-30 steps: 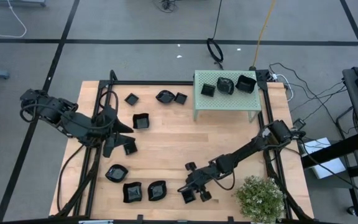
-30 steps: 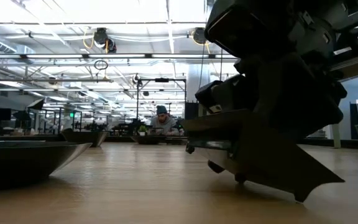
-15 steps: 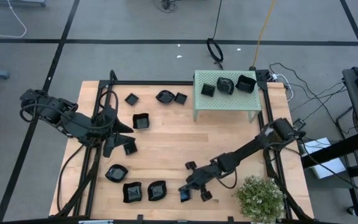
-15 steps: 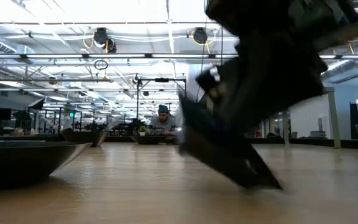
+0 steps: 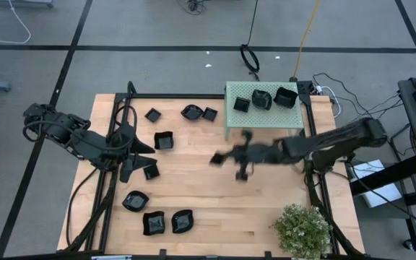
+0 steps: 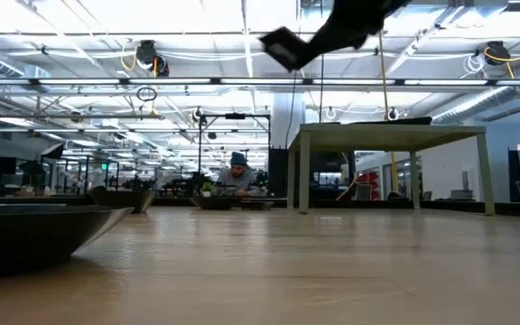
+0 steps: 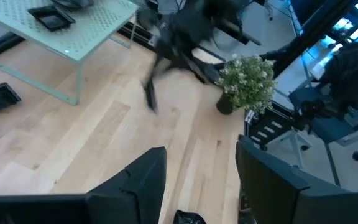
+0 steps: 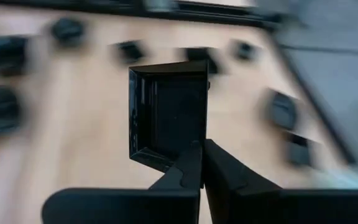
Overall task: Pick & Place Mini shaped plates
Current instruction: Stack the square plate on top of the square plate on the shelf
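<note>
Above the middle of the wooden table, a small square black plate is being gripped by its rim in the clenched right gripper and is being held clear of the tabletop, just in front of the pale green stand. Three more plates are being carried on top of that stand. Other black plates are being left scattered over the left half of the table. The left gripper is being kept half open near the table's left edge, grasping nothing.
</note>
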You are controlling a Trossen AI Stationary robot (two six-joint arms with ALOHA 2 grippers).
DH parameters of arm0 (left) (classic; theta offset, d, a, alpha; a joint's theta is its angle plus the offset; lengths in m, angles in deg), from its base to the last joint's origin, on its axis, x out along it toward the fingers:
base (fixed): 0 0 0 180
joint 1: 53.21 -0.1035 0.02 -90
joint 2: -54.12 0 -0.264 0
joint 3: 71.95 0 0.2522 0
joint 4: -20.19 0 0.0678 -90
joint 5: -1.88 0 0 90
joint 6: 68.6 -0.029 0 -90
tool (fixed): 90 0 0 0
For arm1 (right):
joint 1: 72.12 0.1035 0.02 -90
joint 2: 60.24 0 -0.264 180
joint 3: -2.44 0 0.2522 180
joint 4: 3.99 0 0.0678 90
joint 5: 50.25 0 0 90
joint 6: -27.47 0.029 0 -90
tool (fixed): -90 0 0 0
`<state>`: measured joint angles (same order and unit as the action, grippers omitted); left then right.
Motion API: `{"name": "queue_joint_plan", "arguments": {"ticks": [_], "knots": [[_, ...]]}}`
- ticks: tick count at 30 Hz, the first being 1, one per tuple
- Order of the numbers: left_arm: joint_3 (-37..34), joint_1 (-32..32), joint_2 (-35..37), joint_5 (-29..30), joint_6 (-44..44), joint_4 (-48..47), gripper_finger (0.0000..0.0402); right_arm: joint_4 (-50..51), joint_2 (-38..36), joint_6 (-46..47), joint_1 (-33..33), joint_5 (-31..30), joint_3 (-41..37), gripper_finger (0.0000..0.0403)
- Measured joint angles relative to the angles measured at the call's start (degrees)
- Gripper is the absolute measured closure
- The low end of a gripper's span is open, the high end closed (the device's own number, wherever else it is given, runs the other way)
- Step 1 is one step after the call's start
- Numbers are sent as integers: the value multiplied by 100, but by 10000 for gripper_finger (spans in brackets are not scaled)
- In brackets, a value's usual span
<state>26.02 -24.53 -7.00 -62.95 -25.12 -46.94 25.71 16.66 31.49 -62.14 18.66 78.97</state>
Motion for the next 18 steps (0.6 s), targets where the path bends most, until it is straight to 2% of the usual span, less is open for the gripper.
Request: {"name": "queue_joint_plan", "arguments": {"ticks": [3, 5, 9, 14, 18], "knots": [[0, 0, 0, 214, -17, 0, 204, 603, -615, 331, -696, -316, 1, 403], [0, -1, 0, 375, -55, 0, 204, 872, -914, 387, -1215, -299, 0, 403], [0, -60, 1, 497, -529, 0, 204, 889, -1201, -570, -2186, -183, 0, 403], [0, -217, 0, 651, -886, 0, 204, 843, -1116, -1331, -3440, 958, 2, 403], [0, -372, 2, 966, -1080, 0, 204, 844, -926, -1793, -4178, 1531, 2, 403]]}}
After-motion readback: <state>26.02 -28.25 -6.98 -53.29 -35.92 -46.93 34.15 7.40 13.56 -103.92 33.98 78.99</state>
